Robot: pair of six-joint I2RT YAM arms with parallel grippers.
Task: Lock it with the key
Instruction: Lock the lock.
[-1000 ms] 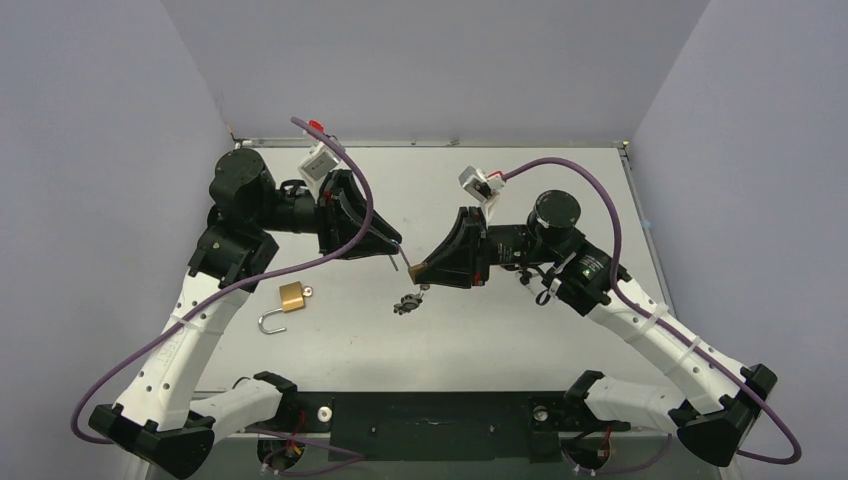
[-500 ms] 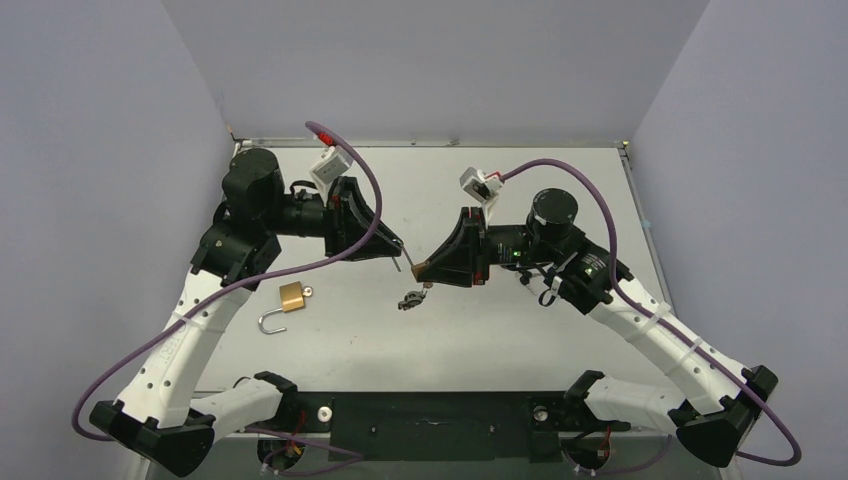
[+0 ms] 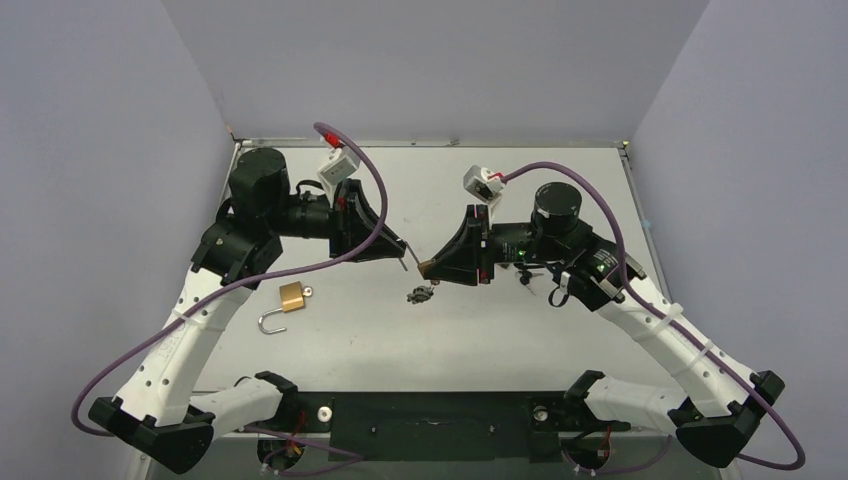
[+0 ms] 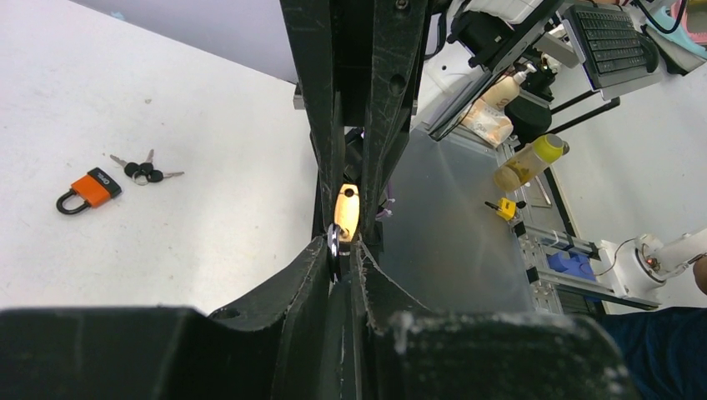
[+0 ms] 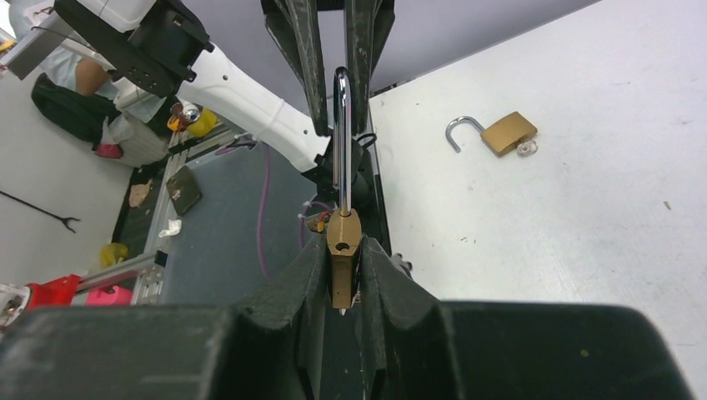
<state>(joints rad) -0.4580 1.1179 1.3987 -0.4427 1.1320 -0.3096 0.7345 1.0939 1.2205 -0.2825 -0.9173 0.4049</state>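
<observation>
My right gripper [image 3: 430,268] is shut on the body of a brass padlock [image 5: 343,242], held above the table with its open silver shackle [image 5: 340,133] pointing at the left arm. My left gripper [image 3: 402,252] faces it and is shut on the end of that shackle [image 4: 333,248]; the brass body [image 4: 347,212] shows just beyond my fingertips. A bunch of keys [image 3: 420,293] hangs under the held padlock. The keyhole is hidden.
A second brass padlock [image 3: 290,297] lies on the table at the left with its shackle open; it also shows in the right wrist view [image 5: 507,133]. An orange padlock [image 4: 90,187] with keys [image 4: 143,170] lies on the table beyond the right arm.
My left gripper has closed on the shackle tip. The right gripper has shifted slightly right, and the hanging keys have swung with it.
</observation>
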